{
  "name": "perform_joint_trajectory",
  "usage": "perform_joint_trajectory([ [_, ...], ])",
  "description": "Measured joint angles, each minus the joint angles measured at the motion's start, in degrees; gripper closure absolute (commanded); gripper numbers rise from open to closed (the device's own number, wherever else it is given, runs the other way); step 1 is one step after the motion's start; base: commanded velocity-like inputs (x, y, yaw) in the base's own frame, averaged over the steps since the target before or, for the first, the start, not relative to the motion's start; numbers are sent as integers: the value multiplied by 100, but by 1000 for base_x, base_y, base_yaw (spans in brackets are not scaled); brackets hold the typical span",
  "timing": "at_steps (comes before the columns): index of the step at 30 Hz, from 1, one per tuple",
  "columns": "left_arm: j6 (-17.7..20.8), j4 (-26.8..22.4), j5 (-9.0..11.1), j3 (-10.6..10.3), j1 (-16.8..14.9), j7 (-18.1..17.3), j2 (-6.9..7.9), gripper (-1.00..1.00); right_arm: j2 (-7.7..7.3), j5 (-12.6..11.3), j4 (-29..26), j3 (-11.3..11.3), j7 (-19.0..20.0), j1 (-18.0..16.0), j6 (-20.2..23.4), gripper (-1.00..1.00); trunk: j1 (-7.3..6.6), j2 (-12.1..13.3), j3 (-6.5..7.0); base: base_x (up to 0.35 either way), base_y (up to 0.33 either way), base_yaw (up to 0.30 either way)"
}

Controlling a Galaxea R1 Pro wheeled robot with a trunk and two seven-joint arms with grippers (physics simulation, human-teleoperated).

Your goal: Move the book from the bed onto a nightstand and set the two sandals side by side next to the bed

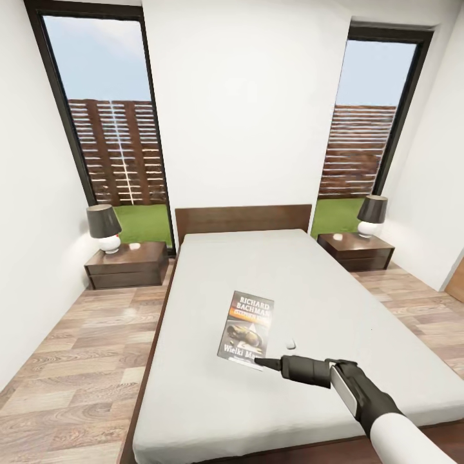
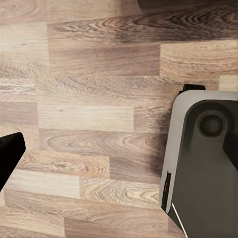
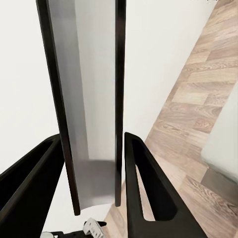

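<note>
Head view: the right end effector [image 1: 265, 364] sits in the lower centre of the frame, extended over the bed [image 1: 212, 399] from the lower right. Its dark fingertips grip the book at its lower right corner. Right wrist view: the two dark fingers [image 3: 144, 188] stand narrowly apart on either side of a thin dark-edged slab; that slab is the book, held between them.

The book is held in the right end effector above the pale-grey mattress, slightly left of centre and in the lower half of the frame, immediately up and left of the end effector tips. Its cover faces the head camera with white lettering at the top.

Further out, one nightstand [image 1: 129, 264] stands at the left of the bed and the other nightstand [image 1: 356, 251] at the right, each beside the headboard [image 1: 243, 219] and each carrying a lamp [image 1: 104, 227].

Left wrist view: a dark fingertip [image 2: 7, 153] of the left end effector shows at the frame's left edge above the wood-plank floor [image 2: 94, 114]; its opening cannot be determined.
</note>
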Motion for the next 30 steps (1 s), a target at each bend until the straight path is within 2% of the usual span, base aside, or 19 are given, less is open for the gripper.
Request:
perform_joint_trajectory([
  [30,-7,-1,5,0,0,0,0,-100,-3,-11,14,-9,22,105,-23,100,0,0,0,0,0,0],
])
